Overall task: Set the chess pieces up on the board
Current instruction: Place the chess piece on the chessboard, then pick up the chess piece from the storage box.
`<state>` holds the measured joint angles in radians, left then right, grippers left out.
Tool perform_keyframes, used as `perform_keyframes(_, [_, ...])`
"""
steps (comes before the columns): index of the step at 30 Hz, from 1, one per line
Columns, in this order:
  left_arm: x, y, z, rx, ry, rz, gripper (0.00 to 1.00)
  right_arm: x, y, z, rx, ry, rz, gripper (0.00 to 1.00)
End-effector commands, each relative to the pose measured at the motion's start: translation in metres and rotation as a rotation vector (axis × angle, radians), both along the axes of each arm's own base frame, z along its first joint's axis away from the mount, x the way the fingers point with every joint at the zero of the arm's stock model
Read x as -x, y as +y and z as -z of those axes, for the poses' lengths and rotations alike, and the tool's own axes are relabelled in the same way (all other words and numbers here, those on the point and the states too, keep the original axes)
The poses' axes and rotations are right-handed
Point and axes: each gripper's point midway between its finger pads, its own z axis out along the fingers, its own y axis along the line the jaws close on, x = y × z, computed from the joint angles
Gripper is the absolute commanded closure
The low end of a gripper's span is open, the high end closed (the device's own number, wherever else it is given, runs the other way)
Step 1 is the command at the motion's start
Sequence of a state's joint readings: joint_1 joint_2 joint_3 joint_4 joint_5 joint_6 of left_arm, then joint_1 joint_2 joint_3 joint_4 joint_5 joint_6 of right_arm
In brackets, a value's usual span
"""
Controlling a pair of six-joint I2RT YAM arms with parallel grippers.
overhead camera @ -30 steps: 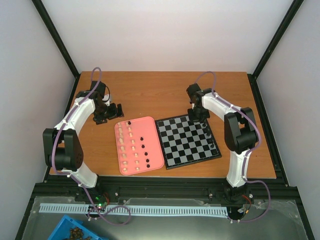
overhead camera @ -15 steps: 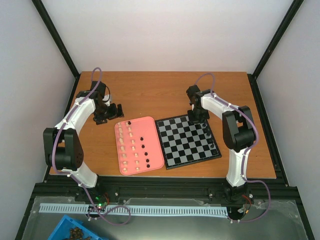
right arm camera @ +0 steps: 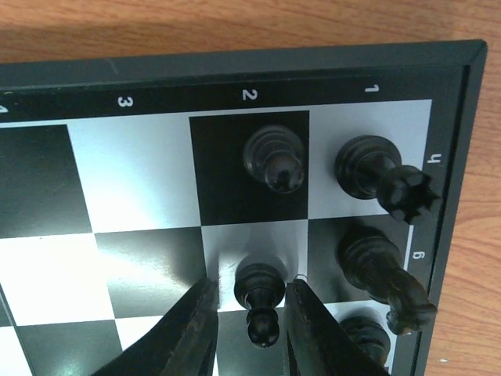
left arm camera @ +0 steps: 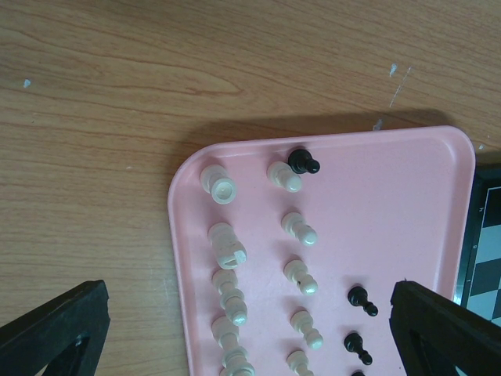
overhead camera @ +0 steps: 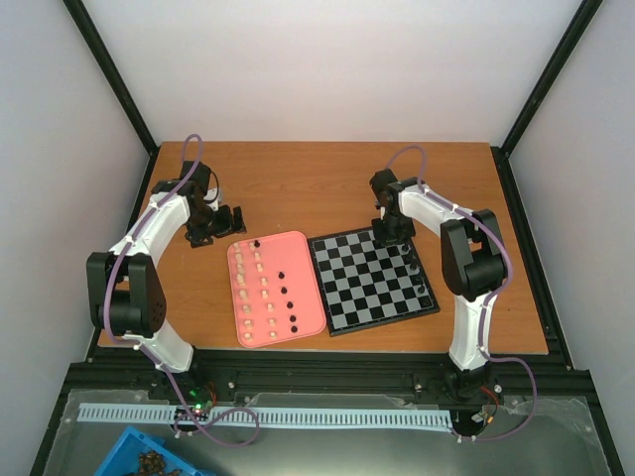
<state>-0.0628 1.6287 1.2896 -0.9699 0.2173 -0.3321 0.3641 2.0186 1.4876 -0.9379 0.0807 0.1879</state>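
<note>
Right gripper (right arm camera: 250, 287), jaws slightly parted, straddles a black pawn (right arm camera: 261, 301) one square inside the board (right arm camera: 313, 72)'s border, bare squares on the inward side.

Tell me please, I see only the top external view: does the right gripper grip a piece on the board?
Observer: The right wrist view shows a black pawn standing on a white square between the right gripper fingers, jaws slightly apart.
Operator: What stands near it?
Observer: A second pawn, a rook and what looks like a knight, by the board edge.
Operator: And the left gripper?
Observer: Wide open, empty, over cream pieces on the pink tray.
</note>
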Motion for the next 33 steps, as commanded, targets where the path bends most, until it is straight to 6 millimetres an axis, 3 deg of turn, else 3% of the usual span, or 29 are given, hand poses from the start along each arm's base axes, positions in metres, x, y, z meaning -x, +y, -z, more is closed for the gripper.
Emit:
perform_keyframes(1, [-0.007,-0.003,-0.009,0.003,-0.018,0.007,0.0,-0.008,0.002,-0.015,-0.029,-0.036,-0.005,0.74])
perform_keyframes(4, [-0.007,-0.003,-0.01,0.002,-0.02,0.007,0.0,-0.008,0.007,-0.029,-0.058,-0.058,-0.01,0.73])
perform_keyframes(9, [-0.007,-0.002,-0.011,0.002,-0.021,0.006,0.0,-0.003,0.017,-0.064,-0.091,-0.119,-0.038,0.58])
perform_keyframes(12, [-0.007,-0.003,-0.011,0.004,-0.024,0.008,0.0,0.002,0.023,-0.081,-0.061,-0.153,-0.052,0.55])
perform_keyframes(15, [-0.008,-0.004,-0.012,0.008,-0.023,0.006,0.0,0.007,0.041,-0.092,-0.061,-0.172,-0.092,0.53])
perform_keyframes(18, [-0.008,-0.004,-0.013,0.01,-0.024,0.004,0.0,0.017,0.084,-0.096,-0.104,-0.154,-0.194,0.53])
perform_keyframes(23, [-0.008,-0.004,-0.016,0.014,-0.032,0.003,0.0,0.052,0.189,-0.092,-0.285,-0.102,-0.41,0.53])
perform_keyframes(26, [-0.006,-0.004,-0.015,0.013,-0.032,0.002,0.0,0.071,0.237,-0.082,-0.368,-0.057,-0.509,0.54])
perform_keyframes(29, [-0.005,-0.004,-0.016,0.013,-0.037,0.005,0.0,0.083,0.271,-0.07,-0.392,-0.035,-0.587,0.54])
perform_keyframes(33, [-0.004,-0.003,-0.018,0.01,-0.04,0.006,0.0,0.092,0.289,-0.044,-0.385,0.02,-0.626,0.54])
